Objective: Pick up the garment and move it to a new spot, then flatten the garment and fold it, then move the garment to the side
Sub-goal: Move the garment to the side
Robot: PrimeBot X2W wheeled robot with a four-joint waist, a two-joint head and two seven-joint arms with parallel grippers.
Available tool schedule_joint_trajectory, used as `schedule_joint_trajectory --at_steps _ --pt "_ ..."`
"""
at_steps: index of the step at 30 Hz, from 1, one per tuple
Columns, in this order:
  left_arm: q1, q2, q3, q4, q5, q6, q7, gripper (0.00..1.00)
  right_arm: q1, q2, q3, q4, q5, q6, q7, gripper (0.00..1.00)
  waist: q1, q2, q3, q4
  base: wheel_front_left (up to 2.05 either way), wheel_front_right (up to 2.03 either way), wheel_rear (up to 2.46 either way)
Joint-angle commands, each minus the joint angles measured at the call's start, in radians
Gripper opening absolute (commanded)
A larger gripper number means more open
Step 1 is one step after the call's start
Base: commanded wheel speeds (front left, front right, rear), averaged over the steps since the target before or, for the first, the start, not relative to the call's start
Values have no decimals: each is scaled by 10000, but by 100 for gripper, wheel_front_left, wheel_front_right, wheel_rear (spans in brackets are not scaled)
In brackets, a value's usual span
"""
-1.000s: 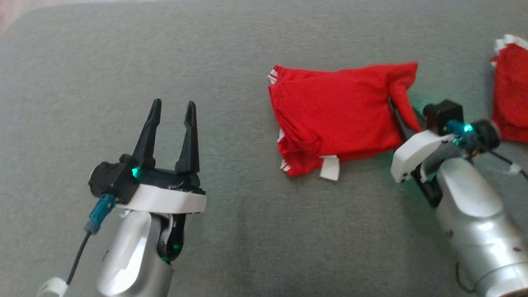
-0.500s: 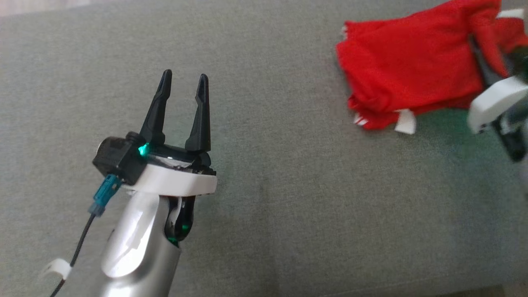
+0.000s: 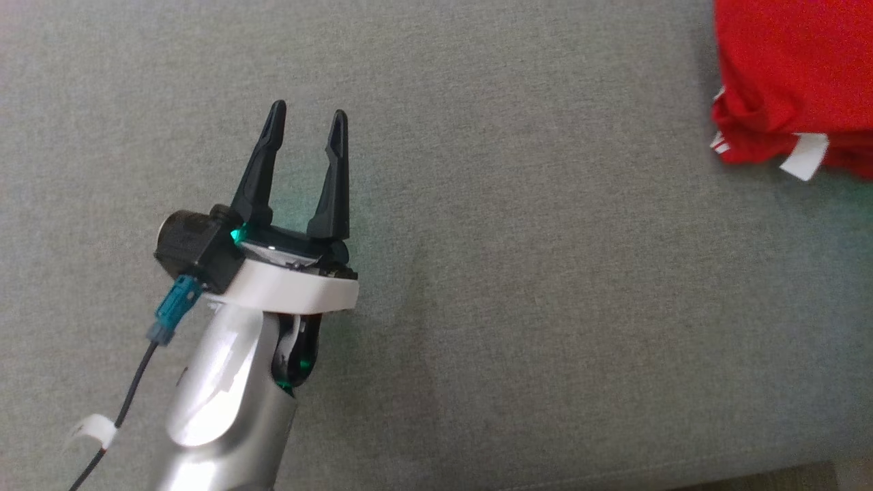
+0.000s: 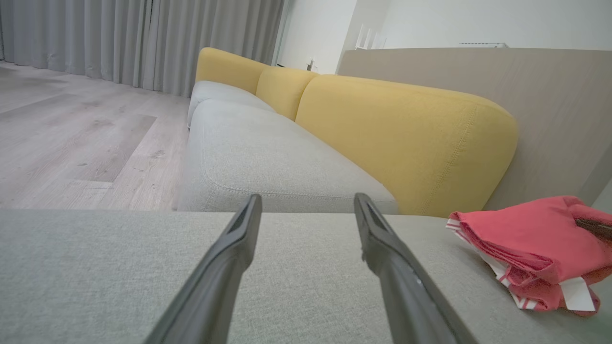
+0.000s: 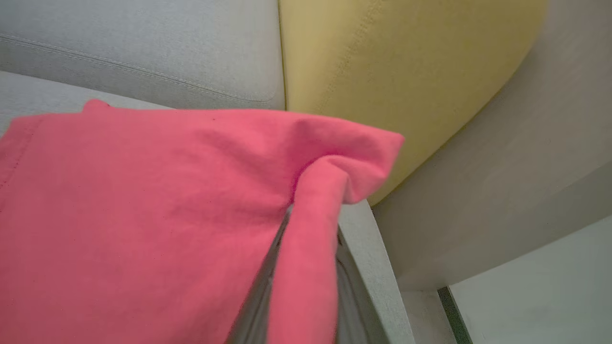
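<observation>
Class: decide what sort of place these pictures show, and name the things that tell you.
Probably a home living room: a grey and yellow sofa, floor-length grey curtains and a wood floor.

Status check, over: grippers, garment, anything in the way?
Copy: left gripper open, empty, above the grey seat; right gripper shut on the garment. Garment folded, resting on seat, one corner lifted. No obstruction seen.

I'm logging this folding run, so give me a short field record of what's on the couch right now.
garment: folded red fabric garment, on the grey fabric cushion
left claw: open, empty, over bare cushion, apart from the garment
right claw: shut on a fold of the garment
behind: yellow upholstered sofa backrest
</observation>
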Motion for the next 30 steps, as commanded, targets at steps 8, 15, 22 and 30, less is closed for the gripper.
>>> schedule_joint_trajectory --at_steps 8,15,22,30 --pt "-334 99 225 -203 184 -99 -49 100 -101 -259 -938 486 -715 -9 -195 100 -1 0 319 31 0 0 0" --pt "-354 99 431 -73 213 -126 -49 100 -317 217 -1424 589 -1342 -9 -665 100 -1 0 104 -37 0 0 0" --pt "-135 99 913 -119 173 -137 -49 100 -487 895 -1268 -81 -1608 -9 -1059 100 -1 0 -625 -67 0 0 0" --pt "316 99 1693 -256 222 -137 -49 100 -330 1816 -836 -1386 -1124 -9 -1259 100 -1 0 -1488 87 0 0 0"
